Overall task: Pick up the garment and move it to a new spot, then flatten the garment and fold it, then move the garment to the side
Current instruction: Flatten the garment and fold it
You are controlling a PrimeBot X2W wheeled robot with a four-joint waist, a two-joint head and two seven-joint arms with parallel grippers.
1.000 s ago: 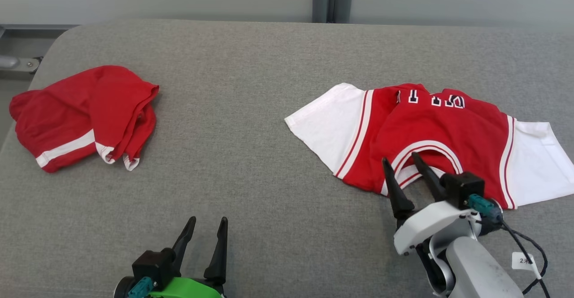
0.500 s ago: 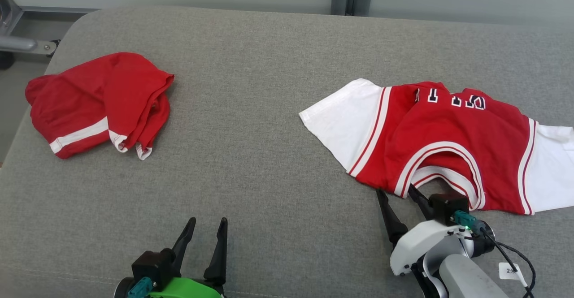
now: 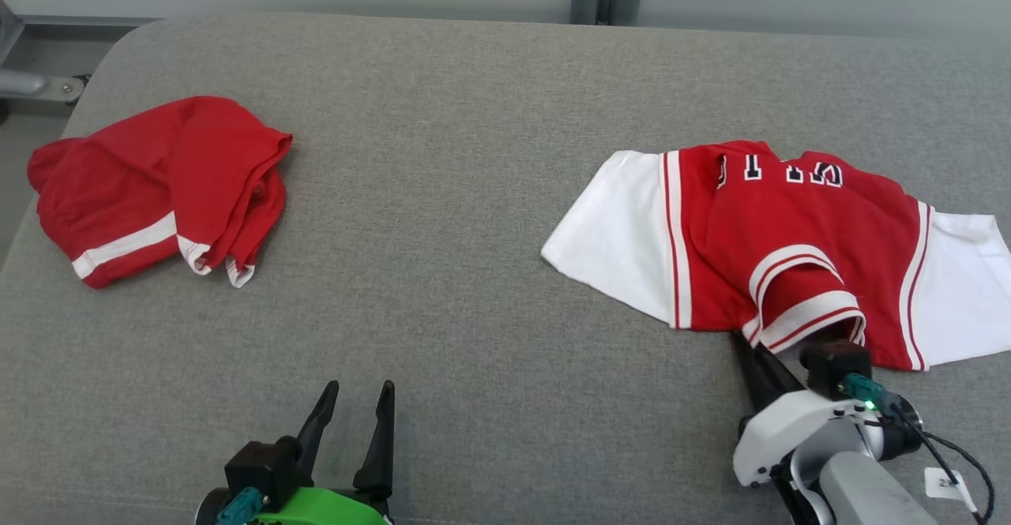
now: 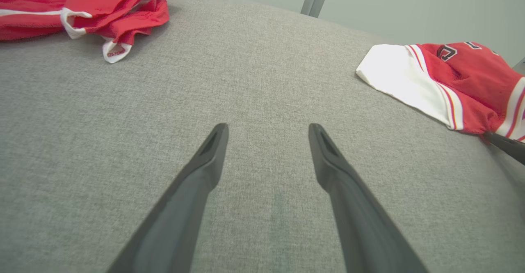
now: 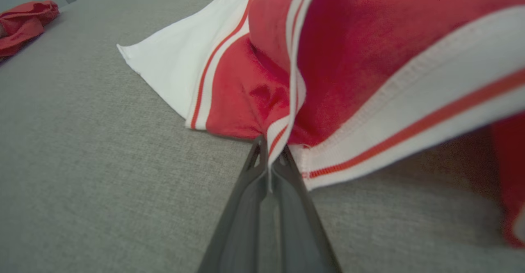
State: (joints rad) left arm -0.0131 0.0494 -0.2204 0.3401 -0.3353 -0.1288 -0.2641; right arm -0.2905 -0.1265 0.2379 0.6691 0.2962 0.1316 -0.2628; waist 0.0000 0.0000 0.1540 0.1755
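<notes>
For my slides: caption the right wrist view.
Right tool clamps the jersey by its striped trim on the grey cushion.

Dark, white-outlined block letters (image 3: 778, 170) are seen upside down on the red jersey (image 3: 798, 229), too creased to be read. A "2" is made out on a small white tag (image 3: 944, 479).

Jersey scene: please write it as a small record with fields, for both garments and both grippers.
surface: grey cushion
jersey: red and white, rumpled, on the cushion's right part
shorts: red with a white stripe, bunched, at the far left
right gripper: shut on the jersey's striped edge
left gripper: open, holding nothing, apart from both garments
</notes>
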